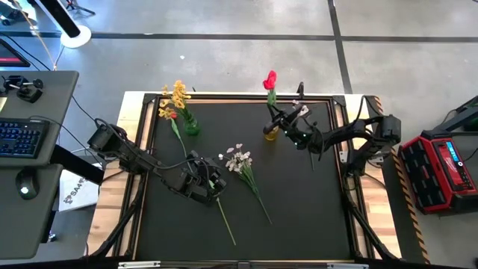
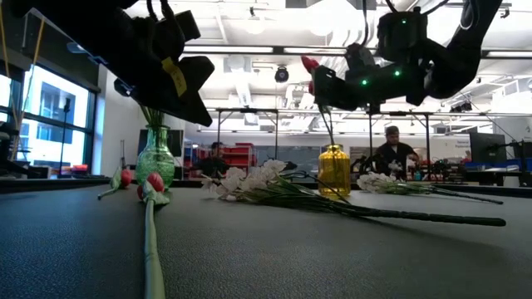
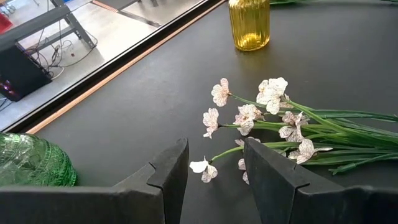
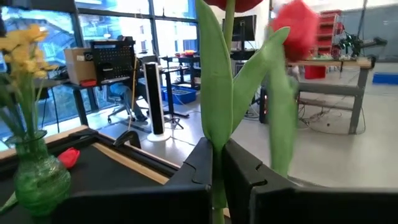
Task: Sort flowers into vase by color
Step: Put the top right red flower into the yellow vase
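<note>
My right gripper (image 1: 282, 121) is shut on an upright red tulip (image 1: 269, 80) over the yellow vase (image 1: 270, 133). A second red bloom (image 4: 298, 31) shows blurred beside it. My left gripper (image 1: 203, 181) is open and empty above the mat, just short of a white blossom spray (image 3: 261, 118) that lies flat. Beside the gripper, two red tulips (image 2: 152, 183) lie on the mat by the green vase (image 1: 191, 127), which holds the yellow spray (image 1: 178, 96). Another white spray (image 2: 391, 183) lies beyond the yellow vase. My right gripper pinches the tulip's stem (image 4: 217, 163) between its two fingers, where the long leaves wrap it, well below the bloom. The fingers come about level from the table's right side and lie across the stem. The tulip stands upright, its lower stem (image 2: 330, 131) running down to the yellow vase's mouth.
The black mat has a raised wooden frame (image 1: 142, 134) all round. A desk with keyboard and mouse (image 1: 22, 138) stands left of the table, and a red case (image 1: 441, 168) stands to its right. People sit at benches in the room behind (image 2: 395, 154).
</note>
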### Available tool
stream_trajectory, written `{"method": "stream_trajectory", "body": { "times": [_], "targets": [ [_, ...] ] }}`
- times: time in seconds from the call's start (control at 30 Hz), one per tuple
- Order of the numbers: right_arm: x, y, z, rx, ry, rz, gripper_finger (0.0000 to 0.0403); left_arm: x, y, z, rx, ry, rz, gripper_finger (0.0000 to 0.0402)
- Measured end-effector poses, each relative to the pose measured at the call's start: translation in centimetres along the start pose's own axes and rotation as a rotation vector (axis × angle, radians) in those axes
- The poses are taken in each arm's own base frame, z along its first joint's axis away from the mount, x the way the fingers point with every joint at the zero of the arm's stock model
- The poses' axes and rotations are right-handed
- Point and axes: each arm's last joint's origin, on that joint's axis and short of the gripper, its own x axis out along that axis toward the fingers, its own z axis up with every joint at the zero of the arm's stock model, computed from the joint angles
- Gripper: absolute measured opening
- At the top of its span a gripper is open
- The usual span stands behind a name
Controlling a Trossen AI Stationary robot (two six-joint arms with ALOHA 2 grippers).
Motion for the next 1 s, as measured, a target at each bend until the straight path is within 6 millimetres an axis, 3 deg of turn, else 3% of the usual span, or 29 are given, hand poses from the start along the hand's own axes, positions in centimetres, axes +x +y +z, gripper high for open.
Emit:
{"method": "stream_trajectory", "body": {
  "times": [0.43, 1.0],
  "targets": [
    [-0.4, 0.6, -0.2, -0.075, 0.019, 0.020, 0.0052, 0.0, 0.0, 0.0, -0.001, 0.000, 0.000, 0.0142],
    [-1.3, 1.4, -0.2, -0.134, 0.054, 0.018, 0.0166, 0.0, 0.0, 0.0, -0.001, 0.000, 0.000, 0.0142]
  ]
}}
